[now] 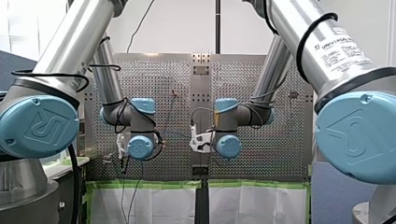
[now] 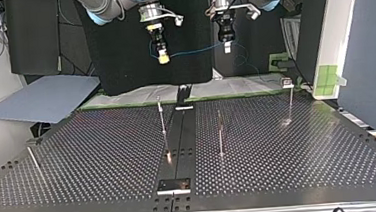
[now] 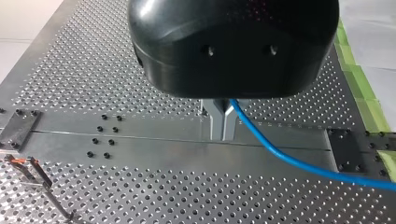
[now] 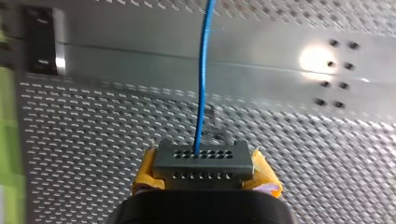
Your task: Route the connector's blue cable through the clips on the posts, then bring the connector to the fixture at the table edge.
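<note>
My right claw (image 4: 205,175) (yellow pads) clamps the connector (image 4: 204,161), cable (image 4: 202,84) ahead.

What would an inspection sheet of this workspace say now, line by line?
Surface: perforated table, metal rail down its middle.
Job's things: connector, blue cable, thin posts; cable in no clip.
Clutter: nothing seen.
Pincers: right pincer shut on the connector, yellow pads; left pincer shut on the blue cable.
Cables: blue cable hangs between both pincers; black leads along the arms.
Surroundings: grey sheet at the top view's left, green tape at its right.
</note>
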